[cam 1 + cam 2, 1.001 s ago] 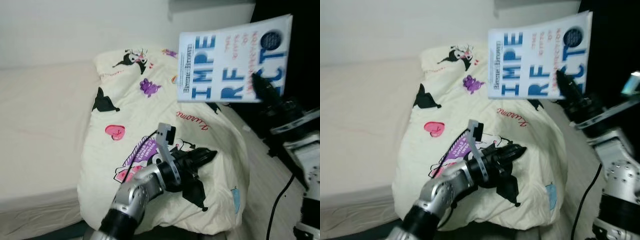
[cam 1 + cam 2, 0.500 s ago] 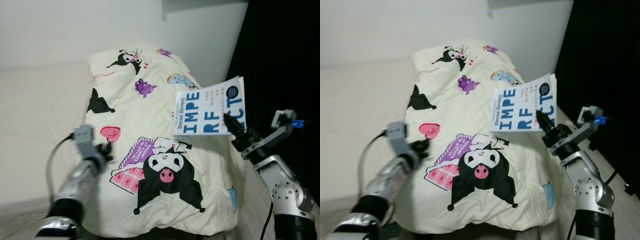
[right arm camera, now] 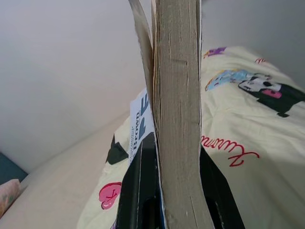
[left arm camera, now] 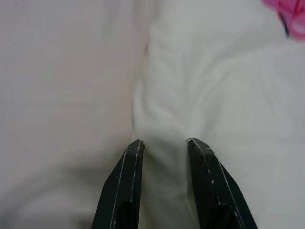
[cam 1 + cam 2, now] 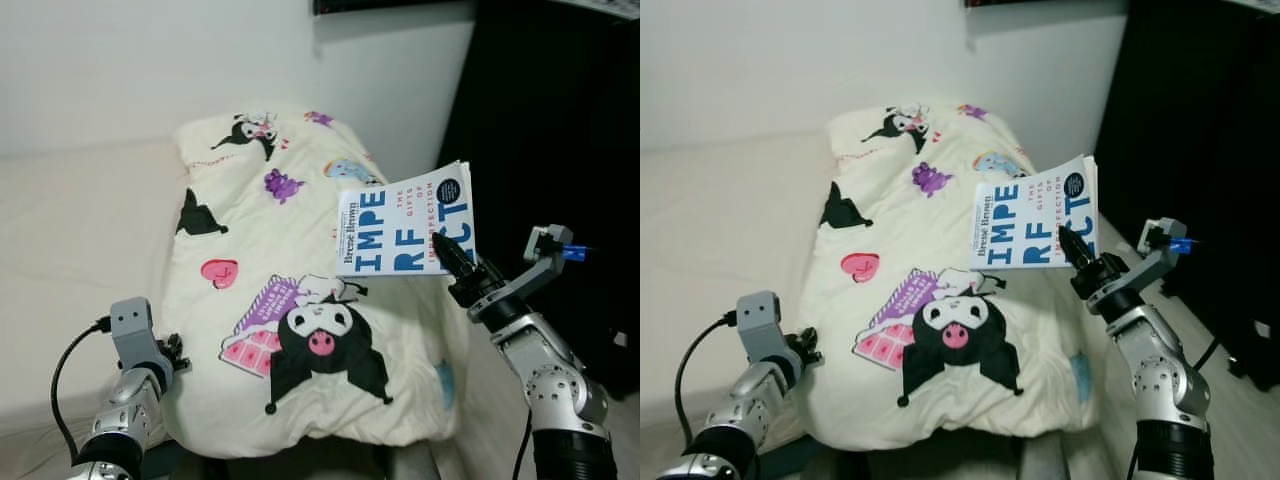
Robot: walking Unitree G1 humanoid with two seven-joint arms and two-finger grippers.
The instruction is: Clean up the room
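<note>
Duvet covers the bed's right half w/ the book held upright above its right edge, pinched in the right gripper, while the left gripper, spread, sits at duvet's left edge.

- Left arm: silver, jointed, with a grey boxy camera block and a looping black cable.
- Right arm: silver segments, black ribbed cuff, small blue part, possibly a connector.
- Fingers: long, black, tapered.
</note>
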